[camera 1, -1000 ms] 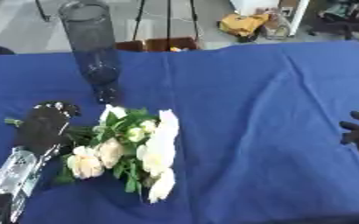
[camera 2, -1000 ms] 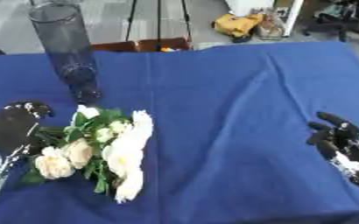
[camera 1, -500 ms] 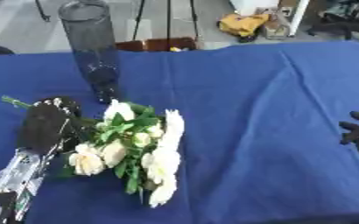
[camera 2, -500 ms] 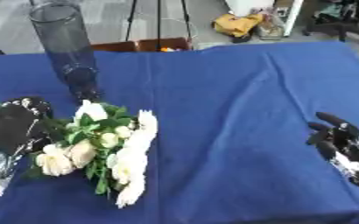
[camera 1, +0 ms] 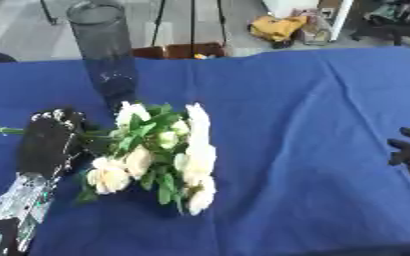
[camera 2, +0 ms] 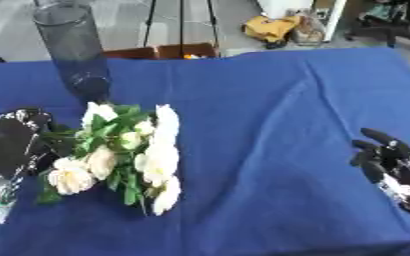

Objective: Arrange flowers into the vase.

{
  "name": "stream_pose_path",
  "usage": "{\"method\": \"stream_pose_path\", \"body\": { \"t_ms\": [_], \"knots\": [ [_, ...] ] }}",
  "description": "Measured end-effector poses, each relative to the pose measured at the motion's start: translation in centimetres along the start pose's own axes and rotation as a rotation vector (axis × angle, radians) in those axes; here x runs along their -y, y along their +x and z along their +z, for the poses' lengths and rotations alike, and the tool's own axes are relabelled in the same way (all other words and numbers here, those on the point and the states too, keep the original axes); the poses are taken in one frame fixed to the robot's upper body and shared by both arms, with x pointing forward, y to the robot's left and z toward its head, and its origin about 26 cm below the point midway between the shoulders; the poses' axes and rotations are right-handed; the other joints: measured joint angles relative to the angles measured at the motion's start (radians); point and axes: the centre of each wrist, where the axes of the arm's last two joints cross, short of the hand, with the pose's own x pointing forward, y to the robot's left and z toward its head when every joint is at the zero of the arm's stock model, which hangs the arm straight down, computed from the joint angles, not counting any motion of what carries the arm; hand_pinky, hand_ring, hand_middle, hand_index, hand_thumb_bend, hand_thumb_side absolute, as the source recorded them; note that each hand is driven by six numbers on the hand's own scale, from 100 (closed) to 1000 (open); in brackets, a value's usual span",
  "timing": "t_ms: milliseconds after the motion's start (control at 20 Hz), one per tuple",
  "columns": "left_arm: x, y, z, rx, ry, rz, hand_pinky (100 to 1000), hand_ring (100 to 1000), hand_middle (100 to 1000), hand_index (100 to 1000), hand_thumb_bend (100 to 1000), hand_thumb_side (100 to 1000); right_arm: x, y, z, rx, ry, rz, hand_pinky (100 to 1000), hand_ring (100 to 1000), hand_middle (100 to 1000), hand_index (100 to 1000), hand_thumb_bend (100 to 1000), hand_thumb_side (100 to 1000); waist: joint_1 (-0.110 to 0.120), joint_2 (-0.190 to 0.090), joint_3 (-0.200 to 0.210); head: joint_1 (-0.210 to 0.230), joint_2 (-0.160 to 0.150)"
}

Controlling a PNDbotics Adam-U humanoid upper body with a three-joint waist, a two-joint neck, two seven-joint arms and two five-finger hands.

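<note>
A table covered by a blue cloth (camera 1: 278,110) fills most of the scene, seen from above and slightly askew. Near the far left corner of the table stands a tall, dark, see-through vase (camera 1: 105,52), upright, its mouth reaching past the table's far edge in the picture.

A bunch of cream-white flowers (camera 1: 160,152) with green leaves lies in the left half of the table, just in front of the vase. The blooms point toward the near edge and the middle of the table; a thin green stem sticks out toward the left edge.

The robot's left hand (camera 1: 49,142), black with a silver forearm, comes in from the near left corner. Its fingers are curled round the stem end of the bunch, just left of the blooms, with the leaves pressing against it. Whether the bunch is raised off the cloth or resting on it cannot be told.

The right hand (camera 2: 390,162) shows at the right edge of the table, well apart from the flowers. Its dark fingers are spread and relaxed, pointing up and to the left, holding nothing.

Beyond the far edge of the table lies a grey floor with a yellow object (camera 1: 274,27) and some stands.
</note>
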Motion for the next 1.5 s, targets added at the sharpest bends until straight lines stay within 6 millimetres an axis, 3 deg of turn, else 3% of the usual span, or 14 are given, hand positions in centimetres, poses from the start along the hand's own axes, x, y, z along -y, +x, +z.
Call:
{"method": "stream_pose_path", "body": {
  "t_ms": [50,100,200,1000,1500],
  "knots": [
    [0.0,0.0,-0.1,-0.007,0.015,0.012,100,111,116,268,100,277,0.0,0.0,0.0,0.0,0.0,0.0,980,1000,599,1000,266,476,0.0,0.0,0.0,0.0,0.0],
    [0.0,0.0,-0.1,-0.014,0.029,0.025,100,100,100,196,100,295,0.0,0.0,0.0,0.0,0.0,0.0,980,1000,599,1000,254,478,0.0,0.0,0.0,0.0,0.0],
    [-0.1,0.0,-0.2,-0.026,0.052,0.05,100,100,100,145,100,280,0.0,0.0,0.0,0.0,0.0,0.0,980,1000,599,1000,244,479,0.0,0.0,0.0,0.0,0.0],
    [-0.7,0.2,-0.7,-0.035,0.045,0.135,100,100,100,100,100,281,0.0,0.0,0.0,-0.003,-0.005,-0.002,980,1000,599,1000,212,489,0.0,0.0,0.001,0.001,0.0],
    [-5.4,-0.7,-3.6,-0.062,0.034,0.173,100,100,100,100,100,349,0.0,0.0,0.0,-0.004,-0.014,-0.002,980,1000,599,1000,204,491,0.0,0.0,0.008,-0.011,0.0]
  ]
}}
